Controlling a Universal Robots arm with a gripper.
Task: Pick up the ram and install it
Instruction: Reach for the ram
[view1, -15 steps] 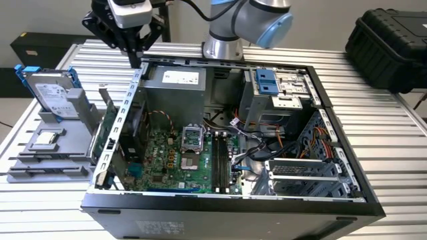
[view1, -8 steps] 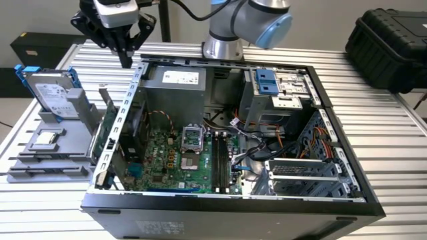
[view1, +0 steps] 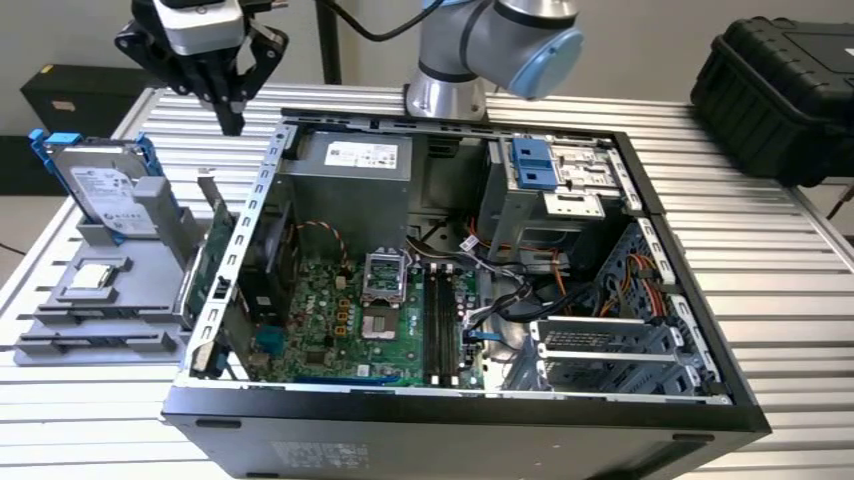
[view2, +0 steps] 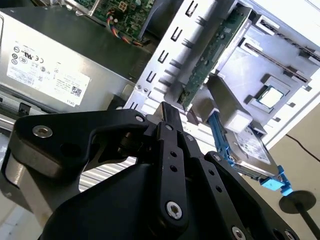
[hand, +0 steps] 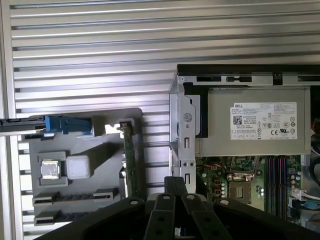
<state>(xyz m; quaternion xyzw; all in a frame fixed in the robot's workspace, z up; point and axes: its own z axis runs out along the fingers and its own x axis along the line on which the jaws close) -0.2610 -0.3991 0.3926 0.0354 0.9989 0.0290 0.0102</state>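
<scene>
- Ram: light, stiff, fragile. Take it by its long edges, off the chips. You cannot tell its place: perhaps the grey holder's near slots, left of the computer case.
- Tool: clenched, empty, above the case's far-left corner.

Case open above; cables beside memory slots

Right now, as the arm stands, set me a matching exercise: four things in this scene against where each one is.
Things:
1. hard drive
2. end effector
3. power supply
4. green card

Places:
A. inside the case, at a far corner
B. hanging above the slatted table
C. on edge, next to the case's outer wall
D. standing in the grey holder, blue-framed

Pairs: 1-D, 2-B, 3-A, 4-C
</scene>
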